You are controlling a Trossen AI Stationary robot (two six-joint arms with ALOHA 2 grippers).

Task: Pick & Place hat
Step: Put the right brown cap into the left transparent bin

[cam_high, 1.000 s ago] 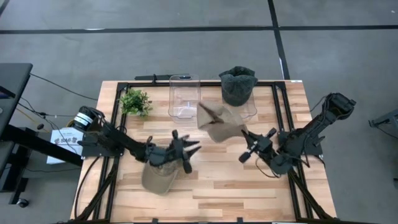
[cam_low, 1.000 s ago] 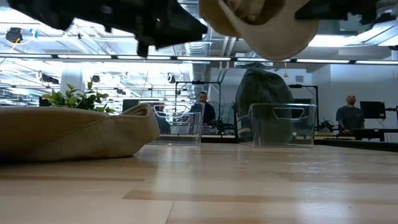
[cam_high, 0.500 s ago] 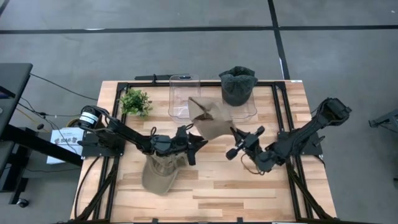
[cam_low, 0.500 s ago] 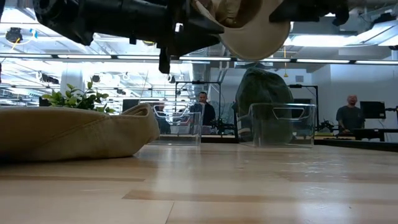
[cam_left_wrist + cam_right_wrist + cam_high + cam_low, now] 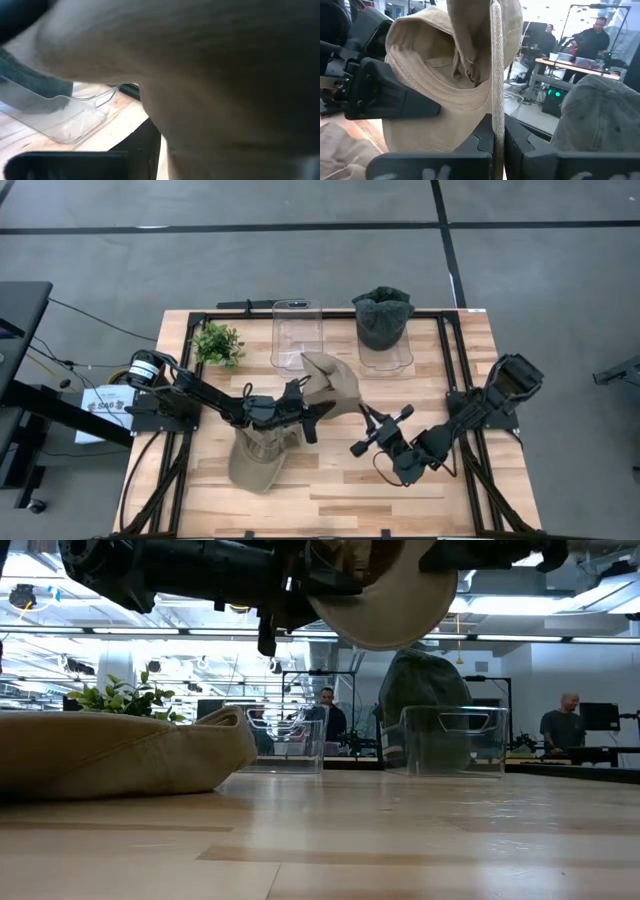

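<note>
A tan baseball cap hangs in the air over the table's middle, and in the low view this hat is well above the wood. My right gripper comes in from the near right and is shut on its brim. My left gripper is open at the hat's left side, fingers spread around its edge; the left wrist view is filled by tan cloth. A second tan hat lies crown-down on the table under the left arm. My right gripper pinches the hat's brim edge between its two fingers, reaching level from the table's near right. The brim stands edge-on in the fingers. The hat is lifted clear, its open crown turned toward the gripper. My left gripper: I cannot tell whether its finger touches the hat.
Two clear bins stand at the far edge: the left bin has nothing in it, the right bin carries a dark grey hat. A small green plant sits far left. People stand in the room behind the table.
My right gripper has carried the tan hat toward the table's left and slightly nearer, up to my left gripper. The hat has turned, its crown now beside the left fingers. My left gripper moved a little right and far early on, then stayed still and open.
</note>
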